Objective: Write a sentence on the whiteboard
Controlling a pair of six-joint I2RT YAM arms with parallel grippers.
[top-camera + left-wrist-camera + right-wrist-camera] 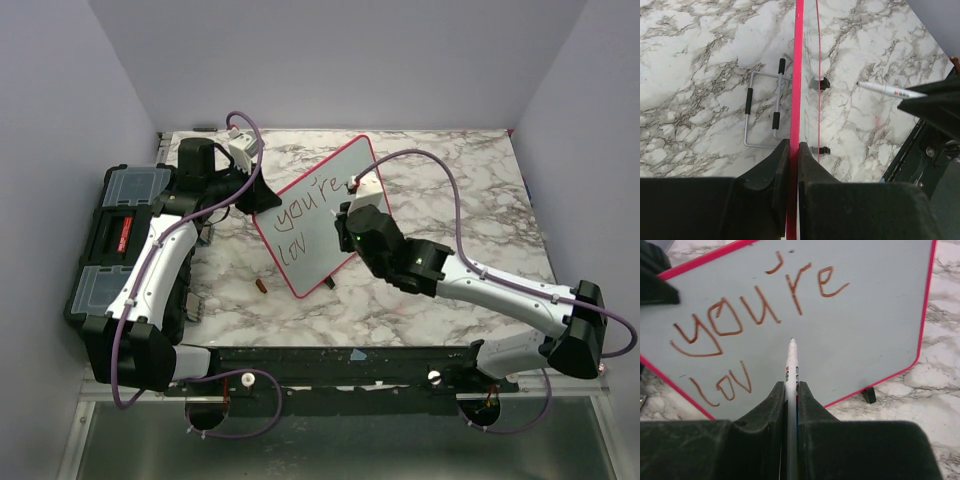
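Observation:
The whiteboard (315, 215), grey-white with a red-pink frame, stands tilted on the marble table and reads "you're" and below it "lov" in brown-red ink (760, 310). My left gripper (258, 195) is shut on the board's left edge; the left wrist view shows the red frame (798, 75) clamped edge-on between the fingers. My right gripper (347, 228) is shut on a white marker (791, 365) in front of the board. The marker's tip points at the board to the right of "lov", near its middle; contact cannot be told. The marker also shows in the left wrist view (887, 90).
A black toolbox (115, 245) with clear lid compartments sits at the table's left edge. A small brown-red marker cap (261, 286) lies to the left of the board's lower corner. A wire stand (765, 112) lies on the marble behind the board. Grey walls enclose the table.

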